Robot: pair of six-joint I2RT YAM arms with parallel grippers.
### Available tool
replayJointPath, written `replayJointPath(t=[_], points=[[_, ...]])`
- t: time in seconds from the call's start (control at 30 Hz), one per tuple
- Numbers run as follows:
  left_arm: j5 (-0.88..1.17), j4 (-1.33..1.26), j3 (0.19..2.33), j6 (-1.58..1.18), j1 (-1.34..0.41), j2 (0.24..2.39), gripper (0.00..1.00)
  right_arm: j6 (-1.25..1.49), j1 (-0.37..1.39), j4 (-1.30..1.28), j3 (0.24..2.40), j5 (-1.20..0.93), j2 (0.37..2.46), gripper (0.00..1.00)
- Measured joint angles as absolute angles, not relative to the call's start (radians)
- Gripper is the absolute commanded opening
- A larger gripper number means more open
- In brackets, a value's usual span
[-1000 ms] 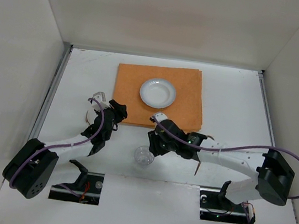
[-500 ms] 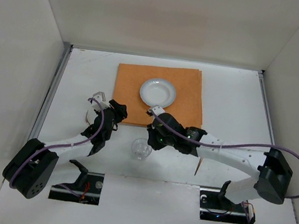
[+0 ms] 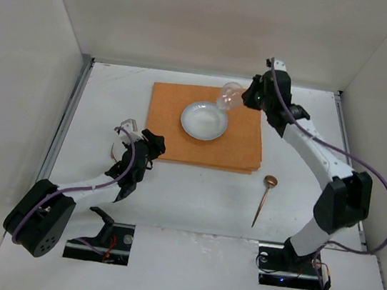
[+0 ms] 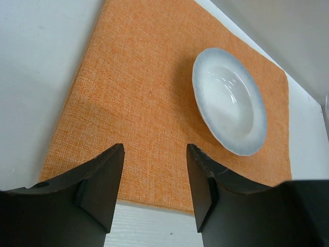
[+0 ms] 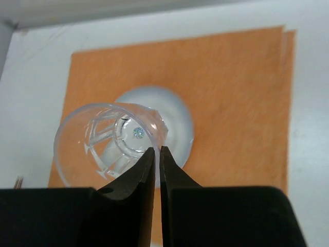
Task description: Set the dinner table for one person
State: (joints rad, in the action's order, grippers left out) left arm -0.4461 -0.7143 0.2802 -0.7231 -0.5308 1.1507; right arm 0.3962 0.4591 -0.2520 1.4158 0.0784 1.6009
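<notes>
The big flat white dinner table (image 3: 114, 91) with the thin metal side rails has a rectangular orange woven cloth mat (image 3: 241, 141) lying up toward its far edge, roughly centred between the left and right edges. A round shallow white plate (image 3: 204, 121) with a greyish rim sits on the far half of the mat.

The right gripper (image 5: 157, 150) is reached way out to the far edge of the table and is clamped down on the thin wall of a clear plastic cup (image 3: 230, 97), with the fingers (image 5: 177, 177) nearly touching and only the cup wall between them. The cup is tipped over, mouth facing the wrist camera so you look straight down to its base. From the top it shows over the far edge of the mat, just beside the plate's far-right rim. It's held up in the air, not touching anything under it.

The left gripper (image 4: 154, 152) is over the left half of the table, right at the mat's near-left corner, spread apart with nothing in it. Its wrist view looks across the mat to the plate.

A slim brown spoon (image 3: 262, 201) lies on bare table in the right half, between the mat and the near edge, bowl end toward the mat, handle pointing at the near edge. It's well apart from both grippers.
</notes>
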Motion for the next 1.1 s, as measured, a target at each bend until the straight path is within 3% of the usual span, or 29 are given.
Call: replayJointPath(t=[0.2, 0.4, 0.97, 1.1], points=[[-0.445, -0.714, 0.280, -0.723, -0.522, 1.151, 0.49, 0.400, 0.300, -0.274, 1.692, 0.122, 1.885, 0.11], [-0.447, -0.714, 0.280, -0.722, -0.520, 1.151, 0.49, 0.414, 0.232, -0.355, 1.827, 0.142, 2.057, 0.11], [-0.447, -0.714, 0.280, -0.717, -0.519, 1.151, 0.50, 0.391, 0.231, -0.471, 1.968, 0.200, 2.201, 0.12], [-0.447, -0.714, 0.280, -0.716, -0.520, 1.156, 0.50, 0.386, 0.231, -0.497, 1.997, 0.210, 2.235, 0.19]])
